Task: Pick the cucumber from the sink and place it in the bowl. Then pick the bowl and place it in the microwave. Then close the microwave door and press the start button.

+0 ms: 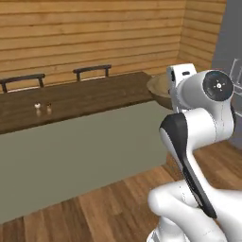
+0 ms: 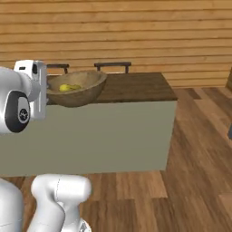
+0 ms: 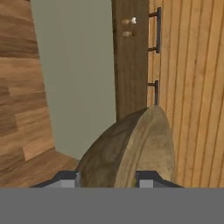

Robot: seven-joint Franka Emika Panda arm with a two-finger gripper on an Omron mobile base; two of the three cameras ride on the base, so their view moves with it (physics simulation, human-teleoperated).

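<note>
Fingers (image 3: pixel 107 178) straddle the bowl's (image 2: pixel 77 88) rim, half open and clamped on it, so the bowl rides level in the air with the cucumber (image 2: pixel 69 87) lying inside. Beyond, at twelve o'clock, a long dark-topped surface (image 1: pixel 75 101) stands; two small shakers (image 1: pixel 43 108) sit there, with chair backs (image 1: pixel 92 71) behind it against the plank wall.

The bowl (image 2: pixel 77 93) hung level with the dark-topped desk (image 2: pixel 136 88), whose grey side wall blocked passage below, while open wooden floor (image 2: pixel 199 149) stretched to the right and two small shakers (image 1: pixel 42 108) stood close together.
</note>
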